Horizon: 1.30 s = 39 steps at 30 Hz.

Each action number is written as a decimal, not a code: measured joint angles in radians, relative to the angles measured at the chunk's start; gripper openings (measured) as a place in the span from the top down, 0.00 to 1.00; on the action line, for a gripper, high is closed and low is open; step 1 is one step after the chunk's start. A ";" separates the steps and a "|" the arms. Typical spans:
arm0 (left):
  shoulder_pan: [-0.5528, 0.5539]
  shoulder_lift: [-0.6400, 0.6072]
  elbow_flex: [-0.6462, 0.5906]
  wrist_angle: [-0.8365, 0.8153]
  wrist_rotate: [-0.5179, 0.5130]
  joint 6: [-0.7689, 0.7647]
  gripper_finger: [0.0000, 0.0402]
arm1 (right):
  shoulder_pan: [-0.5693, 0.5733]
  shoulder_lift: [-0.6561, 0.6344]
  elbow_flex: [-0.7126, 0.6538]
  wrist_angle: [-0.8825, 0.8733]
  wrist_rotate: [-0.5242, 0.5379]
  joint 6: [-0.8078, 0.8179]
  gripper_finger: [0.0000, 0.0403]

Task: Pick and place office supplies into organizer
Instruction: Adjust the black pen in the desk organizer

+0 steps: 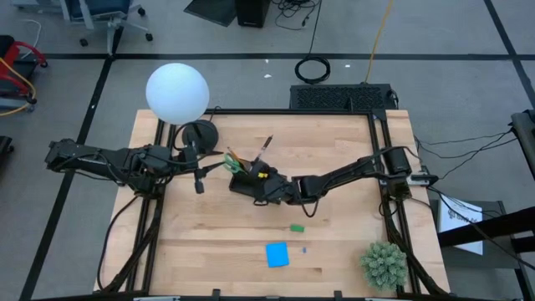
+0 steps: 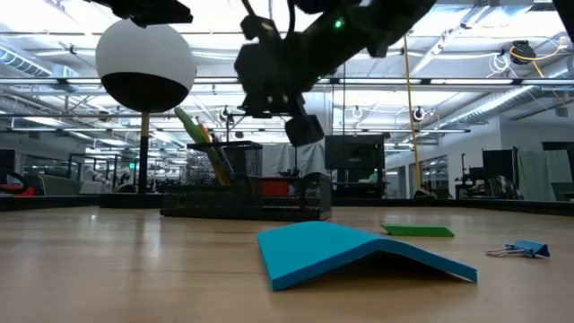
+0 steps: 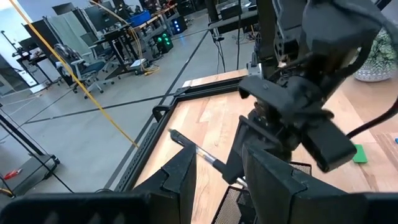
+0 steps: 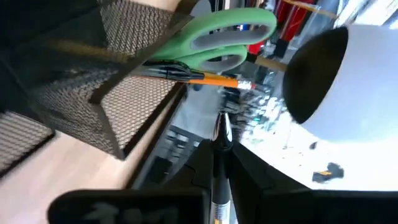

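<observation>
Your right gripper (image 4: 219,163) is clamped on a dark slim pen (image 4: 221,134), hovering just beside the black wire-mesh organizer (image 1: 251,184), whose upright cup already holds green-handled scissors (image 4: 214,37) and an orange pencil (image 4: 208,79). Tip the pen upright and aim for the cup's open side. Your left gripper (image 3: 214,180) waits nearby, fingers apart, crowding that side
</observation>
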 joint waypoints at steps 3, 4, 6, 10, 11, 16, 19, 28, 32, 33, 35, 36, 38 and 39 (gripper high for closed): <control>0.000 0.000 0.000 0.000 0.000 -0.001 0.67 | 0.000 0.017 0.000 0.016 0.007 -0.093 0.96; 0.000 0.000 0.000 0.000 0.000 -0.001 0.67 | -0.003 0.030 0.001 0.032 0.003 -0.119 0.96; 0.000 0.000 0.000 0.000 0.000 0.000 0.67 | -0.004 0.050 0.000 0.055 0.010 -0.180 0.96; 0.000 0.000 0.000 0.000 0.000 0.001 0.67 | -0.005 0.095 0.001 0.131 0.014 -0.353 0.96; 0.000 0.000 0.000 0.000 0.000 0.001 0.67 | -0.005 0.112 0.001 0.149 0.015 -0.399 0.96; 0.000 0.000 0.000 0.000 0.000 0.001 0.67 | -0.008 0.155 0.002 0.180 0.017 -0.455 0.96; 0.000 0.000 0.000 0.000 0.000 0.001 0.67 | -0.012 0.158 0.003 0.196 0.031 -0.467 0.96; 0.000 0.000 0.000 -0.004 0.001 0.001 0.67 | -0.014 0.155 0.000 0.255 0.035 -0.556 0.96; 0.000 0.000 0.000 -0.004 0.001 0.001 0.67 | -0.010 0.156 0.000 0.225 0.041 -0.588 0.96; 0.000 0.000 0.000 -0.004 0.001 0.001 0.67 | -0.010 0.155 0.000 0.221 0.043 -0.597 0.96; 0.000 0.000 0.000 -0.004 0.001 0.001 0.67 | -0.009 0.155 0.000 0.220 0.054 -0.618 0.96; 0.000 0.000 0.000 -0.004 0.001 0.001 0.67 | -0.009 0.155 0.000 0.219 0.062 -0.630 0.96; 0.000 0.000 0.000 -0.004 0.001 0.001 0.67 | -0.009 0.155 0.000 0.220 0.063 -0.649 0.96; 0.000 0.000 0.000 -0.005 0.001 0.001 0.67 | -0.009 0.155 0.000 0.221 0.063 -0.662 0.96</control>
